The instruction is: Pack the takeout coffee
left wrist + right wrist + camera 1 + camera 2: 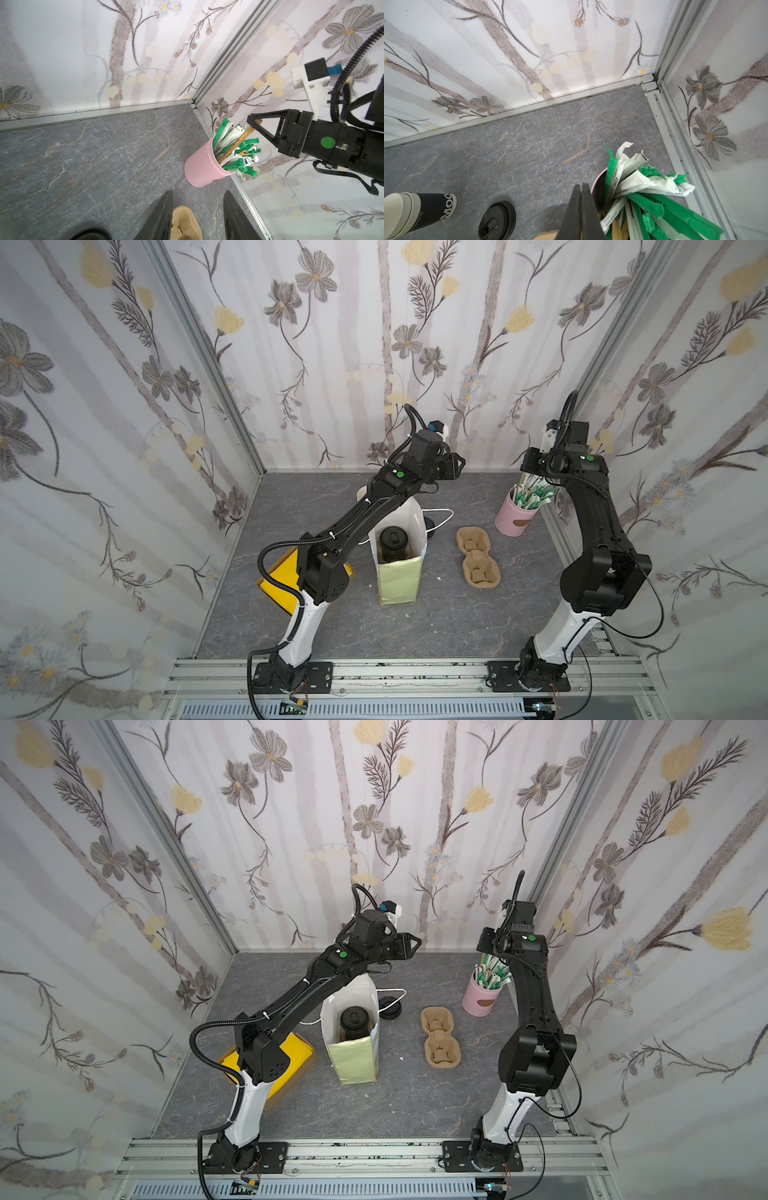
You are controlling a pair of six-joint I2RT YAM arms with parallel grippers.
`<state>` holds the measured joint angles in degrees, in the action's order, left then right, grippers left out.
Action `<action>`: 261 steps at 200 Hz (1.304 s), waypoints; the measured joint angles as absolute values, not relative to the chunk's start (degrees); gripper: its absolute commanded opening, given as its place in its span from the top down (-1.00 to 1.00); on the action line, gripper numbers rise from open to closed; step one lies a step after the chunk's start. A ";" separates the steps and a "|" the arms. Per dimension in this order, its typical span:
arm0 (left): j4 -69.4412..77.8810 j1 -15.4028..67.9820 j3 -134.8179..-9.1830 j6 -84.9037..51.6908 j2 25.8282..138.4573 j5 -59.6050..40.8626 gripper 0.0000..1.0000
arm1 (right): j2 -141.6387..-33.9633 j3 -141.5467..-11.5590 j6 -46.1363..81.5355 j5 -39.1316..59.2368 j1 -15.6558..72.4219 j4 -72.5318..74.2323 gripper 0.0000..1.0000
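Left jaws parted, right jaws shut — black domed-lid coffee cup (392,541) upright in bag (399,589).

Table (457,626): grey stone-look sheet, veined, smooth, matt.
Walls (332,364): floral print with a woven, cloth-like grain, matt.
Frame rail (415,672): bare aluminium, dull brushed sheen.
Paper bag (399,583): matt paper, pale green outside, white inside.
Takeout coffee (392,539): black plastic lid, soft sheen.
Cup carrier (478,560), 3 o'clock of the bag: tan moulded pulp, rough, matt.
Pink canister (513,520), 2 o'clock: smooth, satin; metal or plastic unclear.
Straw wrappers (654,182): thin crinkled paper, green and white.
Tan straw wrapper: printed paper, matt.
Yellow box (282,572), 9 o'clock: glossy yellow face.
Stacked cups (425,207): matt black paper, cream lining.
Spare lid (497,220): glossy black plastic.
Right gripper (580,185): matt black plastic.
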<state>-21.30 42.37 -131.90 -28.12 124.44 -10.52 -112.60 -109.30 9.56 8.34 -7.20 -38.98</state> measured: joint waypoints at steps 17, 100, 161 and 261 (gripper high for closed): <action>-21.32 42.19 -131.90 -29.08 124.22 -9.87 0.16 | -111.96 -109.56 10.04 8.27 -7.20 -39.00 1.00; -21.32 41.06 -132.16 -31.94 123.26 -7.62 0.16 | -109.23 -110.34 10.48 7.03 -7.64 -39.00 1.00; -21.32 40.49 -132.09 -31.90 122.48 -7.51 0.16 | -108.75 -111.13 11.16 7.55 -7.68 -39.13 1.00; -21.50 40.14 -131.52 -31.66 121.93 -7.73 0.16 | -108.88 -113.69 11.44 7.42 -7.68 -41.43 1.00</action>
